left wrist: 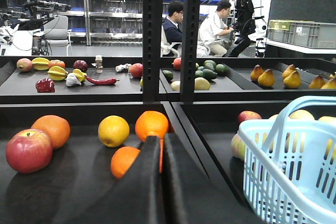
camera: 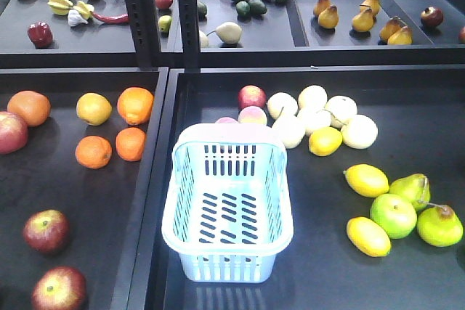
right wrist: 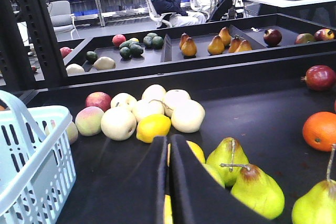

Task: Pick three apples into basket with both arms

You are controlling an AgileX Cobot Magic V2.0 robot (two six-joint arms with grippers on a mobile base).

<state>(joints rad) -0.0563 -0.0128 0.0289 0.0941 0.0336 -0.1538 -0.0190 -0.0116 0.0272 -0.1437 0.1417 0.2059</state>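
Behind basket, pink fruit mostly hidden

No writing, label, brand or number can be read in any view. The basket shows plain plastic; the grey crates are too blurred to tell.

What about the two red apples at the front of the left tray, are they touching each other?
Apart. The front-facing view shows a strip of bare dark tray between the upper apple and the lower apple.
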